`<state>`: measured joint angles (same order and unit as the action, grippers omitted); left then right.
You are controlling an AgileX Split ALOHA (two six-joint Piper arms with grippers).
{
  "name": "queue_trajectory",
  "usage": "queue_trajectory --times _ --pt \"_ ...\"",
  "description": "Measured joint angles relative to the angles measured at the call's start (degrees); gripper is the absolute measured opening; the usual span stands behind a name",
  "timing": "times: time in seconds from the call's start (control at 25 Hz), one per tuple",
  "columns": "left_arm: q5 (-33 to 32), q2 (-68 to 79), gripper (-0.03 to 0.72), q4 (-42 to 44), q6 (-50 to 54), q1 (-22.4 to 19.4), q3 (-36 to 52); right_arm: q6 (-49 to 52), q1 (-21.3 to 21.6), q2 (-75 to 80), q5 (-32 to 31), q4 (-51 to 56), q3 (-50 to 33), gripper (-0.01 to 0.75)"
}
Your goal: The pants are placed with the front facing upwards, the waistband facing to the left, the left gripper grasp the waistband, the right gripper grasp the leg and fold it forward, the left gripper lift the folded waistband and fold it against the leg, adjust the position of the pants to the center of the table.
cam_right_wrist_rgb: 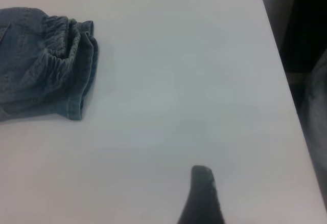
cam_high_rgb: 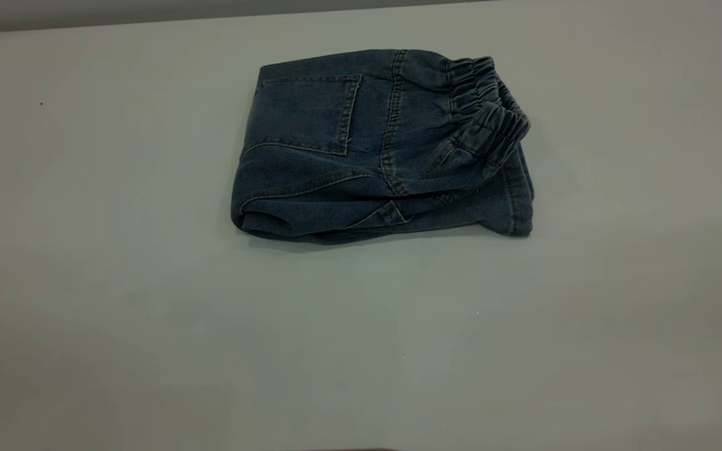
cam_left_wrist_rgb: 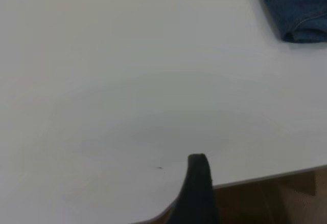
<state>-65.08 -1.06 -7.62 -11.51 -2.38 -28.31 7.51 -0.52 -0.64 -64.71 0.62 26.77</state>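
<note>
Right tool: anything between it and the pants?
Nothing. The right wrist view shows only bare table between the right tool and the folded pants.

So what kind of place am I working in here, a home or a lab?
Probably a lab or test bench, not a home. A folded pair of blue denim pants lies alone on a large plain white table, and each wrist view shows a black claw tip, left and right, over it.

Left gripper (cam_left_wrist_rgb: pixel 196 191) hovers over the table's edge – one dark fingertip showing; right gripper (cam_right_wrist_rgb: pixel 203 196) likewise, near its edge.
</note>
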Motion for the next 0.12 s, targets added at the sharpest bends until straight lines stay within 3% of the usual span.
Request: queue_trajectory --times 0.12 --pt "0.0 0.0 0.574 0.0 0.0 0.0 0.0 0.0 0.0 0.0 0.0 0.0 0.0 0.476"
